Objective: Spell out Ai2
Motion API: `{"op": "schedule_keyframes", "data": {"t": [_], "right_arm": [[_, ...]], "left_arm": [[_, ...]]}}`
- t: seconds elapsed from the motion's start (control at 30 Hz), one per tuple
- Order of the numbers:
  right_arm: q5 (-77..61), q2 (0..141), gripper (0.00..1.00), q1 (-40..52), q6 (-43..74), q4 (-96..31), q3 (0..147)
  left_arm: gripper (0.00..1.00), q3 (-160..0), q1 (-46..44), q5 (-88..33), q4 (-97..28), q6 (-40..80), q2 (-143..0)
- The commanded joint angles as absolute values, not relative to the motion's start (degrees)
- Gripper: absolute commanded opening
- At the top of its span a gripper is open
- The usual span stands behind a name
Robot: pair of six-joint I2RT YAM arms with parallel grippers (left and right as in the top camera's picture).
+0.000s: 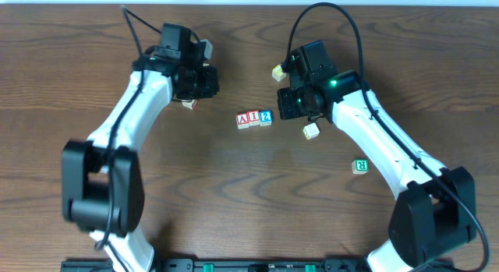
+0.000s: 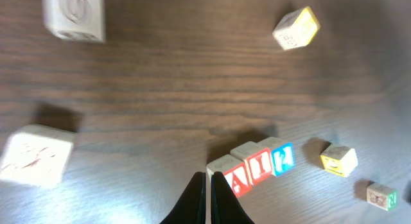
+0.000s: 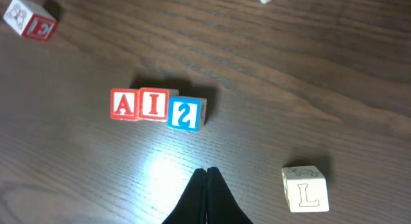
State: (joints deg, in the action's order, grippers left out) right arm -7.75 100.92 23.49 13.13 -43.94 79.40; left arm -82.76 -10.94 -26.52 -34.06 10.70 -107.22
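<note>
My left pincer (image 2: 207,176) is showing its two dark fingers pressed together, clenched on nothing. My right pincer (image 3: 207,171) is doing the same, its tips meeting in a single point with nothing between them.

The three task cubes are lying in one touching row on the wooden table (image 1: 234,194), between my two arms. The A cube (image 3: 123,104) is sitting on the left. The I cube (image 3: 153,104) is sitting in the middle. The 2 cube (image 3: 186,113) is sitting on the right, slightly offset from the line of the other two.

In the right wrist view the row is lying ahead of my closed tips and a little to their left, apart from them, with the 2 cube nearest. In the left wrist view the row is running up and to the right from beside my tips, the A cube nearest. Overhead, both pincers are hanging clear of the row, one on each side, touching none of it.

Other cubes are lying scattered around:
- The E cube (image 3: 31,22) is lying well apart, at the far left of the right wrist view.
- The L cube (image 3: 306,189) is lying to the right of my right tips.
- The green R cube (image 1: 360,166) is lying beside my right arm.
</note>
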Motion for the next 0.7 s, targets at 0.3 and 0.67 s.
{"op": "schedule_keyframes", "data": {"t": [0.3, 0.67], "right_arm": [[-11.44, 99.74, 0.02, 22.09, 10.35, -45.10, 79.48], [-11.42, 98.35, 0.02, 22.02, 6.26, -50.48, 79.48]], "left_arm": [[0.06, -66.74, -16.32, -22.90, -24.97, 21.47, -105.67], [0.06, -64.86, -23.73, -14.72, -28.12, 25.41, -105.62]]}}
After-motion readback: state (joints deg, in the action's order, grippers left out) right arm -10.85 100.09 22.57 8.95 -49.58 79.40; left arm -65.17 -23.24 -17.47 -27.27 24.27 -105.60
